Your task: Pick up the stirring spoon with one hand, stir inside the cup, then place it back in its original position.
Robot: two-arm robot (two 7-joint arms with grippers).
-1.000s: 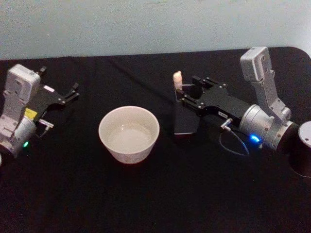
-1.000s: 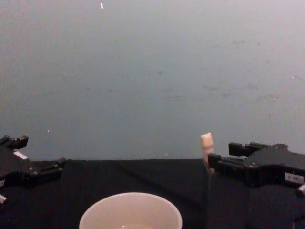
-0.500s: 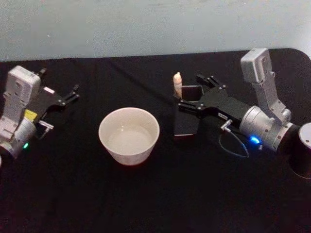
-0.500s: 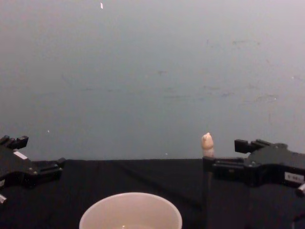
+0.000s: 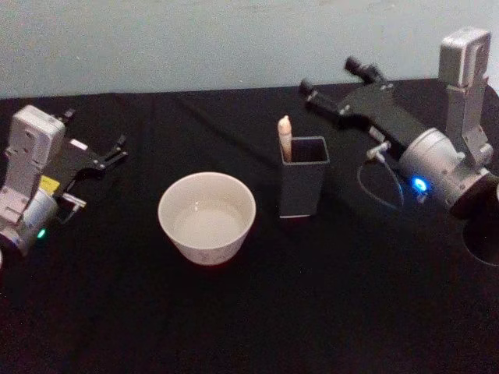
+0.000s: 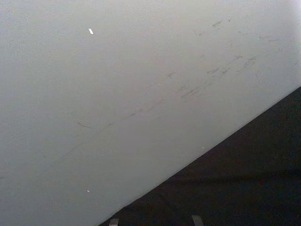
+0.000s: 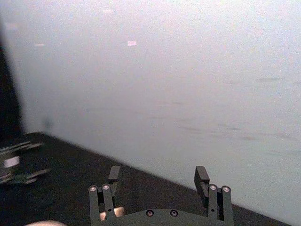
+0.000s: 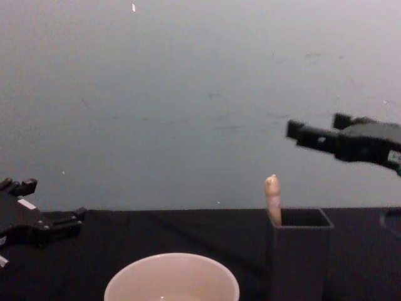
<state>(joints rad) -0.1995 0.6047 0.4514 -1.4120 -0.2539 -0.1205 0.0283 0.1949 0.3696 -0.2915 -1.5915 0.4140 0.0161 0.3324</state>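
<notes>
One light, stiff little stirring spoon [image 5: 285, 139] stands in the dark holder [image 5: 304, 183] at 3 o'clock of the cup [image 5: 207, 216], probably slippery, so pinch the beige handle; right gripper [image 5: 337, 87] hovers at 1 o'clock, fingers spread and empty, left gripper [image 5: 105, 154] parked, fingers apart.

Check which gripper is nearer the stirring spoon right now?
Right. The right gripper hangs open, above and behind-right of the stirring spoon in its holder; the left gripper sits far left, beyond the cup.

The stirring spoon [image 5: 285, 138] shows just its cream handle; its bowl sits hidden inside the dark holder [image 5: 302, 187]. The cup [image 8: 171, 278] is cut off at six o'clock; perhaps holding liquid.
</notes>
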